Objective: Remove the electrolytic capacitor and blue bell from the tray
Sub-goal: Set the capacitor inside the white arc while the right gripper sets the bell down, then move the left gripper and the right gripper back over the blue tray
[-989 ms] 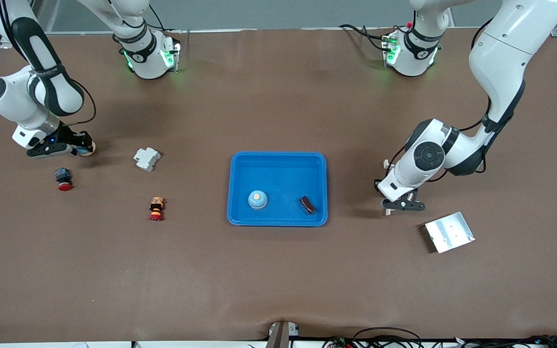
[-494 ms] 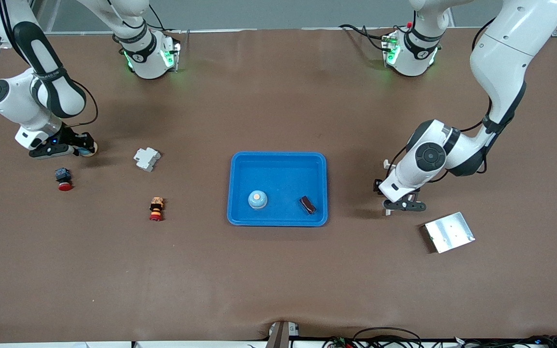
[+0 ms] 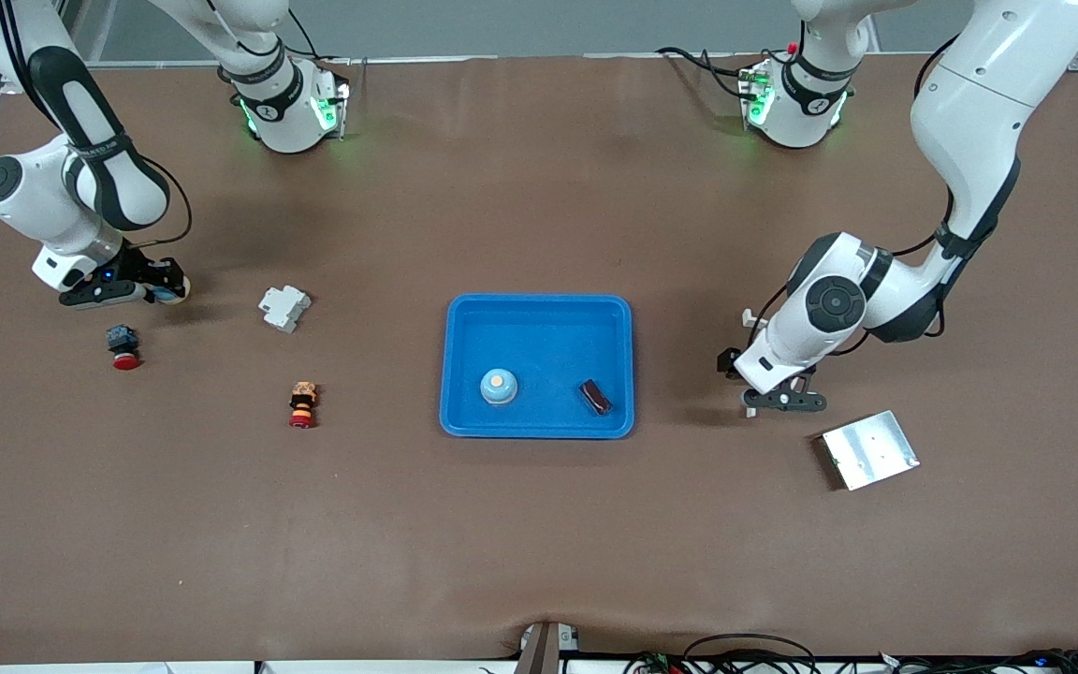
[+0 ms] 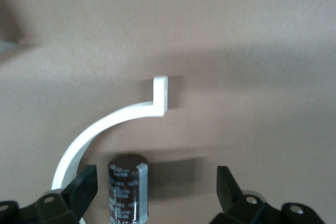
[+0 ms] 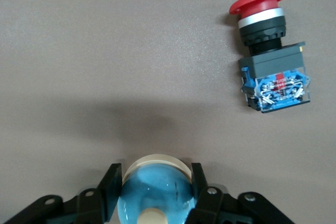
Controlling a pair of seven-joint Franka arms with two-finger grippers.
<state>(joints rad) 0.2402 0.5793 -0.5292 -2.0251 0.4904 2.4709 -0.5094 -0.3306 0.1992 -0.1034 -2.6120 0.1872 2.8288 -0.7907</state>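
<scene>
My left gripper (image 3: 785,400) (image 4: 156,182) is low over the table between the blue tray (image 3: 539,312) and the metal plate, and it is open. A dark capacitor (image 4: 127,184) stands upright between its fingers, close to one and touching neither. My right gripper (image 3: 132,292) (image 5: 155,178) is at the right arm's end of the table, shut on a blue bell (image 3: 169,293) (image 5: 155,195) with a cream base. In the tray lie another blue bell (image 3: 498,385) and a dark capacitor (image 3: 595,396).
A white curved bracket (image 4: 105,129) lies by the standing capacitor. A red push button (image 3: 123,344) (image 5: 268,51) lies near the right gripper. A white block (image 3: 284,307) and a red-and-orange button (image 3: 302,404) sit toward the tray. A metal plate (image 3: 869,449) lies near the left gripper.
The left gripper's fingers have spread wide, leaving the capacitor standing free. Both arms have shifted only slightly; the right gripper still clasps the bell.
</scene>
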